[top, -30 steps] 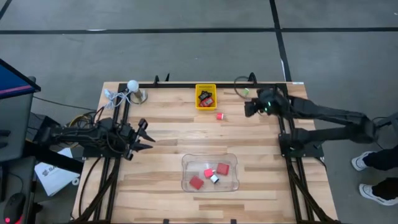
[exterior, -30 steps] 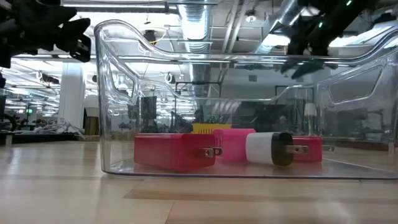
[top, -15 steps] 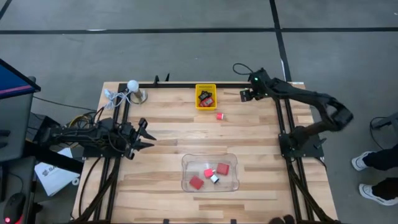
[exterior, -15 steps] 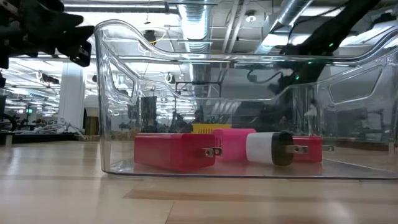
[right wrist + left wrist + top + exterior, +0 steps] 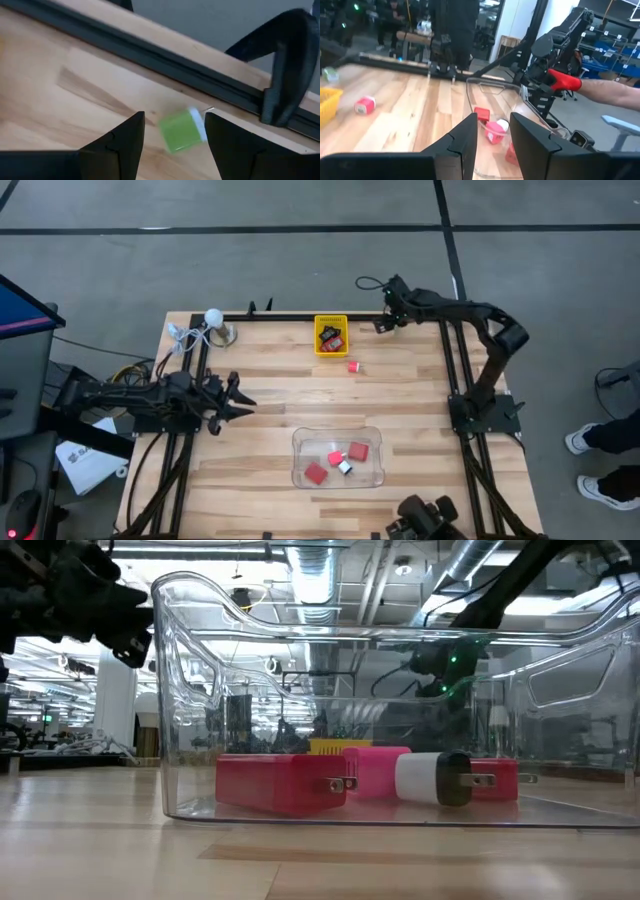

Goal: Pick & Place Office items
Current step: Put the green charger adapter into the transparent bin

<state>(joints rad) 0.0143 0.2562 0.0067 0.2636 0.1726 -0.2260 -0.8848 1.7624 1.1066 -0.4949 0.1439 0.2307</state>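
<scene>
Right jaws apart, green block (image 5: 181, 131) lying between them on table (image 5: 60, 110).

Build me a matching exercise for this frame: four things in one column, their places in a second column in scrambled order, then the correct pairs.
Things
1. green block
2. yellow basket
3. white-and-black plug adapter
4. lone red block

Places
A. inside the clear plastic tray
B. on bare wood just beside the basket
C. between the right gripper's open fingers, at the table's far rail
D. at the far middle of the table, holding small pieces

Pairs: 1-C, 2-D, 3-A, 4-B
</scene>
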